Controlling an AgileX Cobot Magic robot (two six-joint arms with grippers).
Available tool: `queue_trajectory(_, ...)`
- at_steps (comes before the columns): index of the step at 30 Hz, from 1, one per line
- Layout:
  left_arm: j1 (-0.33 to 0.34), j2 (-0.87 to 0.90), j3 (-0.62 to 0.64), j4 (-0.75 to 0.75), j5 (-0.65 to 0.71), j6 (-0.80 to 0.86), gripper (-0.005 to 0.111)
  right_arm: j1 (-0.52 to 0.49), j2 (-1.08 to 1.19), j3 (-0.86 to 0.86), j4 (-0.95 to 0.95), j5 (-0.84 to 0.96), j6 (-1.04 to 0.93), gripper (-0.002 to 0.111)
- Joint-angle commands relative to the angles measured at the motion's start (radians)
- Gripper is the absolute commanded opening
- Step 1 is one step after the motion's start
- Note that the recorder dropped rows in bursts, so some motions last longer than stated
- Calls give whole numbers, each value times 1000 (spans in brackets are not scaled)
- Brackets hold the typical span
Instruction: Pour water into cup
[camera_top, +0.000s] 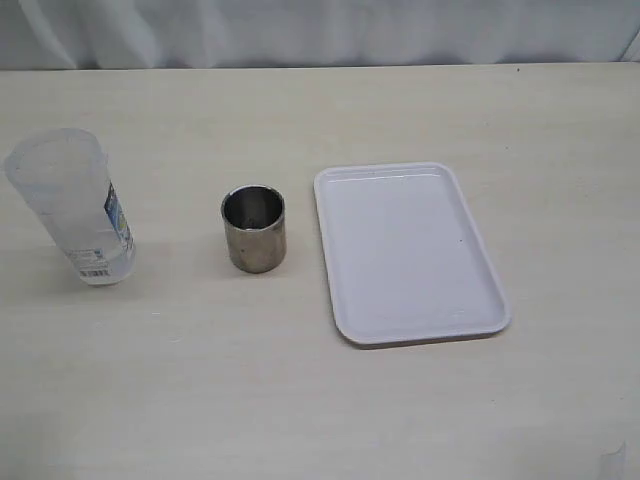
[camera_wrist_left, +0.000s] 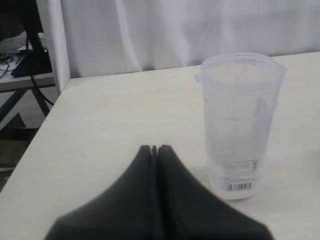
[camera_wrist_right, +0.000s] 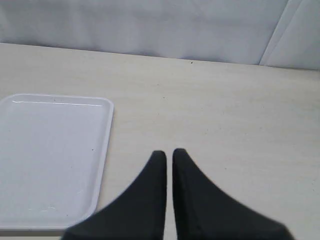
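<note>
A tall translucent plastic pitcher (camera_top: 72, 205) with a blue-white label and barcode stands upright at the table's left, with a little clear water at its bottom. It also shows in the left wrist view (camera_wrist_left: 239, 125). The short grey steel cup (camera_top: 253, 228) stands upright to its right, dark inside. My left gripper (camera_wrist_left: 154, 149) is shut and empty, short of the pitcher and apart from it. My right gripper (camera_wrist_right: 169, 153) is shut and empty above bare table, beside the tray. Neither gripper shows in the exterior view.
A white rectangular tray (camera_top: 408, 250) lies right of the cup; its corner shows in the right wrist view (camera_wrist_right: 50, 160). A white curtain (camera_top: 320, 30) hangs behind the table's far edge. The table's left edge and a stand (camera_wrist_left: 25, 65) show in the left wrist view.
</note>
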Motion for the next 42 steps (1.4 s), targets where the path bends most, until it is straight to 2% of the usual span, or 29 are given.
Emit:
queue_trajectory(1, -6, -2, 3, -1, -8, -2, 0, -6, -5, 3, 1, 3, 1, 4)
queue_trajectory(7, -6, -2, 3, 3, -25, -2, 0, -6, -5, 3, 1, 3, 1, 4)
queue_trajectory(14, -6, -2, 3, -5, -357, -2, 0, -6, -5, 3, 1, 3, 1, 4)
queue_trajectory(21, -6, -2, 3, -5, -605, -2, 0, -6, -5, 3, 1, 3, 1, 4)
queue_trajectory(27, -6, -2, 3, -5, -677, -20, 0, -6, -5, 3, 1, 3, 1, 4)
queue_trajectory(34, -6, -2, 3, 1, -891, -189, 0, -6, -5, 3, 1, 3, 1, 4)
queue_trajectory(38, -6, -2, 3, 3, -918, -225, 0, -6, -5, 3, 1, 3, 1, 4)
queue_trajectory(40, -6, -2, 3, 3, -929, -238, 4, -6, -5, 3, 1, 3, 1, 4)
queue_trajectory(42, -6, 3, 3, 3, -944, -243, 14, -6, -5, 3, 1, 3, 1, 4)
